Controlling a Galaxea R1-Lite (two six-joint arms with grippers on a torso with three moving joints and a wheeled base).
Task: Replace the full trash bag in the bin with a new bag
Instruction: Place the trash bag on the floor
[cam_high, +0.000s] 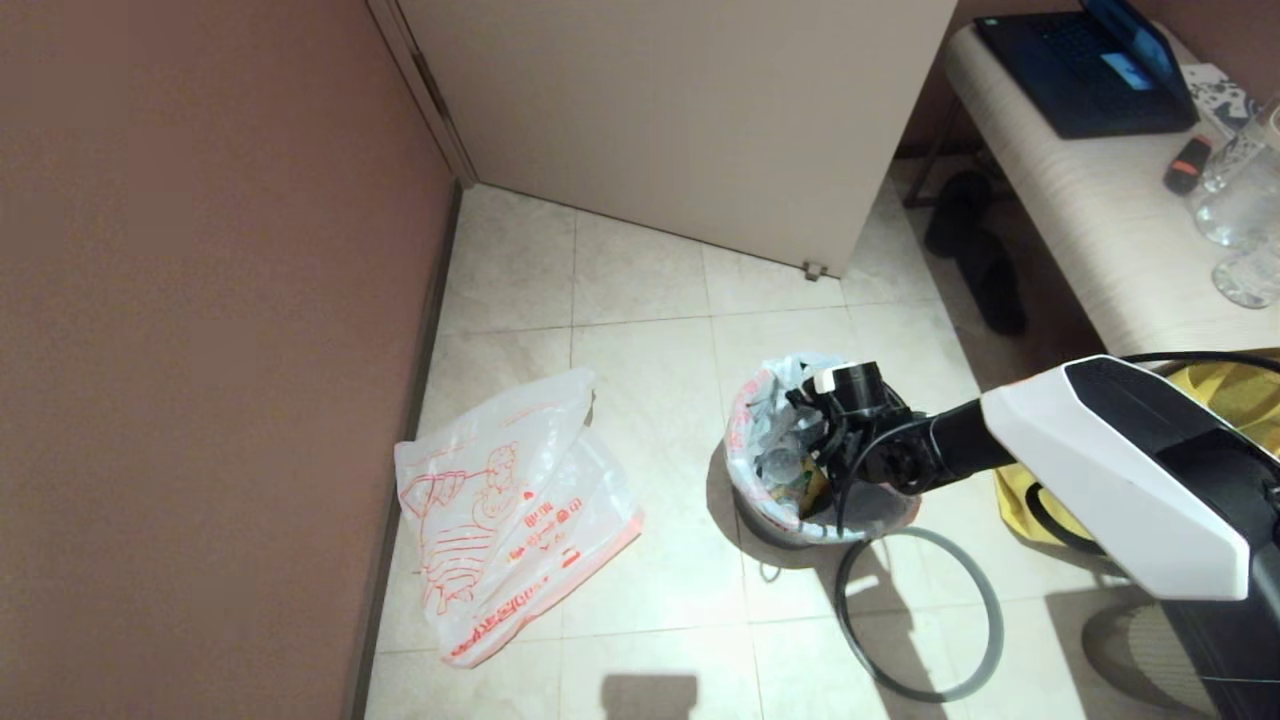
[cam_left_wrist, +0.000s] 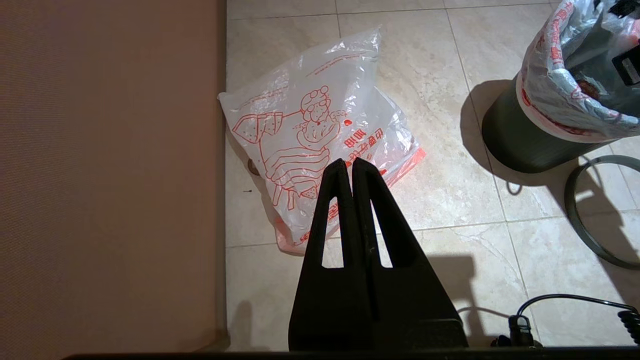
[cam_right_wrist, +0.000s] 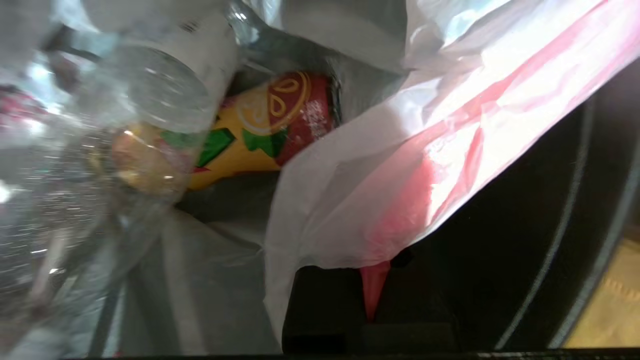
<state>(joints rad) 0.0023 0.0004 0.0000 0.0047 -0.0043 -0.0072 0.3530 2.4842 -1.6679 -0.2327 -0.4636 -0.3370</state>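
The bin (cam_high: 772, 527) (cam_left_wrist: 515, 145) stands on the tiled floor with the full trash bag (cam_high: 748, 435) (cam_left_wrist: 555, 90) folded over its edge. My right gripper (cam_high: 825, 455) reaches down inside the right side of the bin. It is shut on the bag's pink rim band (cam_right_wrist: 372, 290); the fingertips are hidden under the plastic. A yellow-orange packet (cam_right_wrist: 250, 145) and a clear cup (cam_right_wrist: 165, 90) lie in the bag. The new bag (cam_high: 515, 510) (cam_left_wrist: 320, 135) lies flat by the wall. My left gripper (cam_left_wrist: 351, 164) hangs shut and empty above its near edge.
The bin's loose grey hoop (cam_high: 920, 615) (cam_left_wrist: 582, 220) lies on the floor just in front of the bin. A yellow tote (cam_high: 1025, 500) sits to the right under my right arm. A bench (cam_high: 1090, 220) with a laptop and glasses stands at back right; the brown wall (cam_high: 200, 350) is left.
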